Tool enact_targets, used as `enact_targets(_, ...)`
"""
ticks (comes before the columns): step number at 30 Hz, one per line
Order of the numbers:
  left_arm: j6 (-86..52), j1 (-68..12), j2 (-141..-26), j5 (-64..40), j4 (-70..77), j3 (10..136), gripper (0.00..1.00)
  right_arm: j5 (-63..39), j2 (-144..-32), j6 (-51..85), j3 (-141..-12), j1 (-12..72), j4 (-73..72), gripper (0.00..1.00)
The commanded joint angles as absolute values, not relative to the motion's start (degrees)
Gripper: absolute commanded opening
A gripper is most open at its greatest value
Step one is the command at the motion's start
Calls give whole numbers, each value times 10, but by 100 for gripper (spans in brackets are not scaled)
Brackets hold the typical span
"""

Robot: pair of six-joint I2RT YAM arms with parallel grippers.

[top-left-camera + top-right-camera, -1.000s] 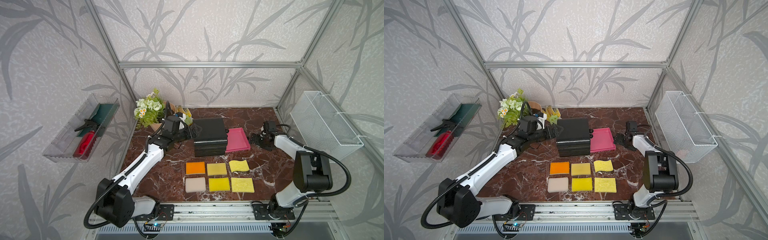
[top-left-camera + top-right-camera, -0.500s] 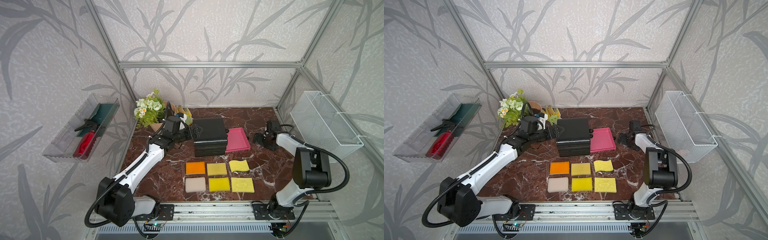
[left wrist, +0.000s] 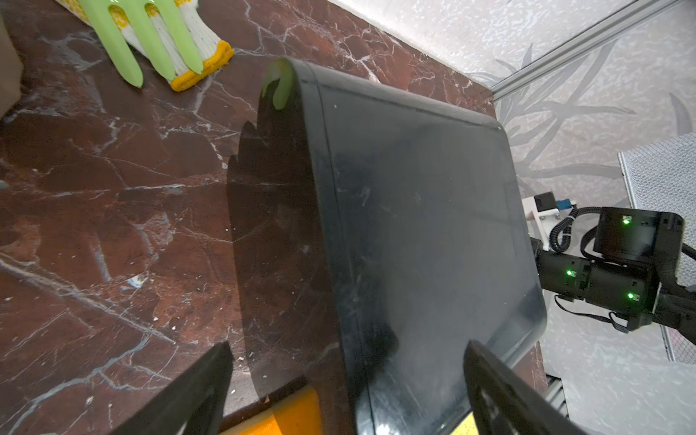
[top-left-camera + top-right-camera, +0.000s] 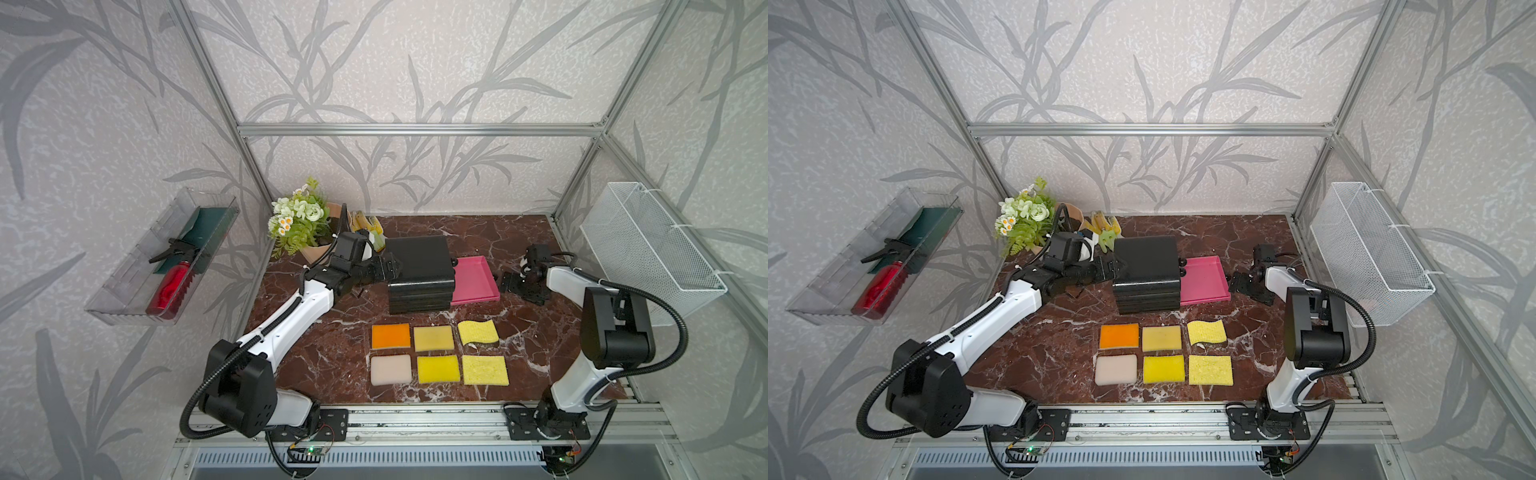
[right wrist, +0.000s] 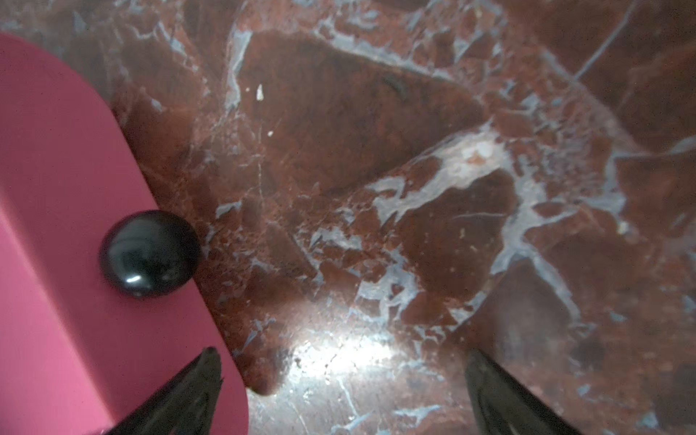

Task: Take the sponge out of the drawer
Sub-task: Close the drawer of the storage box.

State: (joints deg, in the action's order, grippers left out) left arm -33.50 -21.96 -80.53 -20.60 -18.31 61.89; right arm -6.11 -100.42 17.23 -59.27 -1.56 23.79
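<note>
The cabinet [image 4: 419, 262] is black, its drawer [image 4: 476, 280] pink, the table [image 4: 332, 353] reddish-brown marble veined white.

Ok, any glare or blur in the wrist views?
Right wrist view: bright glare on the marble table near the pink drawer; its black knob shows a highlight and soft edges. Left wrist view: sharp on the black cabinet, whose glossy top reflects dimly.

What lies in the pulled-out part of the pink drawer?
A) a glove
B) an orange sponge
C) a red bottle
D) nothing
D: in both top views the pink drawer shows only its bare pink floor.
</note>
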Motion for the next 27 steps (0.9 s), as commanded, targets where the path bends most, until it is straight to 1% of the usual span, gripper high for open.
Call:
enact_targets(1,-323,-217,-815,-234,-179,639,95,-63,-1014,157,-595,6,241,99)
enact_targets(12,-324,-217,-809,-240,-173,634,95,-75,-1002,157,-599,53,231,99)
enact_targets(27,-321,-217,-818,-258,-162,634,95,-105,-1015,172,-626,124,202,99)
